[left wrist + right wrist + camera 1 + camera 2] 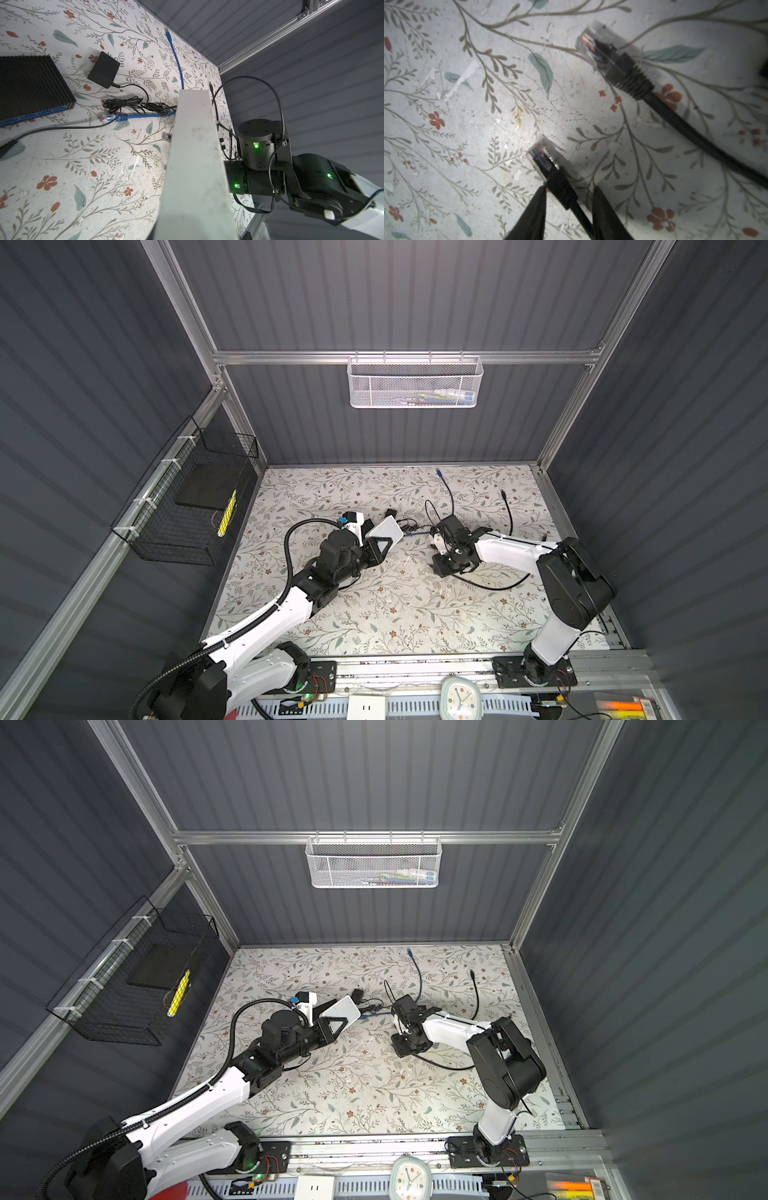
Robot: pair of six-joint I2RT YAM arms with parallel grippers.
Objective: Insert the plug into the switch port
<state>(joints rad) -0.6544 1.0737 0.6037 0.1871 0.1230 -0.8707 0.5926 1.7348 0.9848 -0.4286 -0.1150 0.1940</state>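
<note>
One black plug (544,158) lies on the tabletop (477,128). The right gripper (569,189) straddles its boot, jaws apart, not yet clamped. Grasping it, carrying it toward 9 o'clock and seating it in the switch (31,87) all remain. The left gripper (379,542) is closed.

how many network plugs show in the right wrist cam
2. First plug sits between the right fingers; second plug lies apart from it on the floral tabletop. More may lie outside that view.
</note>
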